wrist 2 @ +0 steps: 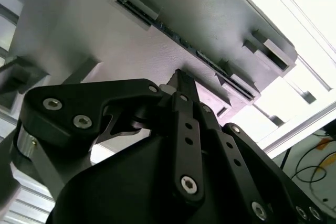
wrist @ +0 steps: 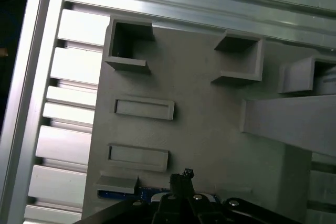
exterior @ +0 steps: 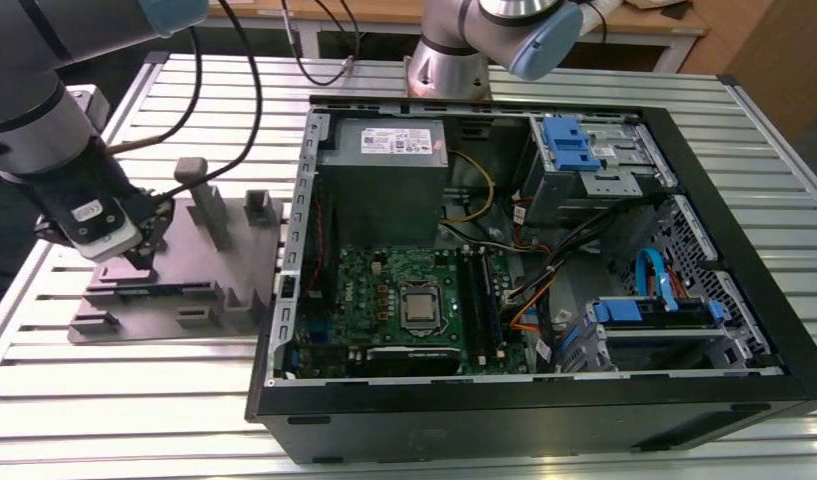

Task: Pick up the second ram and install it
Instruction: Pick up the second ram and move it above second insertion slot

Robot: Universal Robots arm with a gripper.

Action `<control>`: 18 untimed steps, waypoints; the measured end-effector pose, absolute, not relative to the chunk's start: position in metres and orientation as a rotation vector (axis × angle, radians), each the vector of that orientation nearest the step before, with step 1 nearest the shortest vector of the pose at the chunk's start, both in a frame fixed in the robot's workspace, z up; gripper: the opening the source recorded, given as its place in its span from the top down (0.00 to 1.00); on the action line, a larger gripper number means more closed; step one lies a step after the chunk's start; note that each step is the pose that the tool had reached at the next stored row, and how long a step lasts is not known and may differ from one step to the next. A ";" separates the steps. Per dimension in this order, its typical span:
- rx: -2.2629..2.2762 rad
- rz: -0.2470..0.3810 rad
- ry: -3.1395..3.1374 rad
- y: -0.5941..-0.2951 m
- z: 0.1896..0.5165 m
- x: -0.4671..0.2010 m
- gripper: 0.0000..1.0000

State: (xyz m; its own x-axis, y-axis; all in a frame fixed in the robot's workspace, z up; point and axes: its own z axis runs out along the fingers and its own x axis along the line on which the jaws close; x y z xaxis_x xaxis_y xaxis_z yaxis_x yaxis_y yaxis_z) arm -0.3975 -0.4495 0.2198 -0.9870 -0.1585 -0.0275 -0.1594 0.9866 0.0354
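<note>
Gripper (wrist 2: 178, 77) — fingers together, empty — hovers over the fixture (exterior: 181, 300) at the exterior view's left; ram (wrist 2: 186, 43) slotted there, not yet lifted.

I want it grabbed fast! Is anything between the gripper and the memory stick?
Nothing visible does. In the second wrist view the gripper hovers close to the second ram, which sits slotted in the grey fixture; only bare fixture between.

Grey fixture (exterior: 181, 300), black pincer (wrist 2: 178, 77), green motherboard (exterior: 368, 280), silver ribbed table (exterior: 141, 400)

Black tool (wrist 2: 180, 80) (silver screws), silver-grey arm (exterior: 448, 60)
</note>
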 end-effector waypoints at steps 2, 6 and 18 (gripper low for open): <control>-0.295 0.059 3.103 -0.449 0.220 -0.397 0.90; -0.379 0.060 3.095 -0.449 0.220 -0.397 0.90; -0.613 0.063 3.060 -0.449 0.220 -0.397 0.90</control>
State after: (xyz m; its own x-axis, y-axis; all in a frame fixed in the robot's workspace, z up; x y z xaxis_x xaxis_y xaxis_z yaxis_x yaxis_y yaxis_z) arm -0.3975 -0.4495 0.2197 -0.9226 -0.3849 -0.0276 -0.3857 0.9220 0.0354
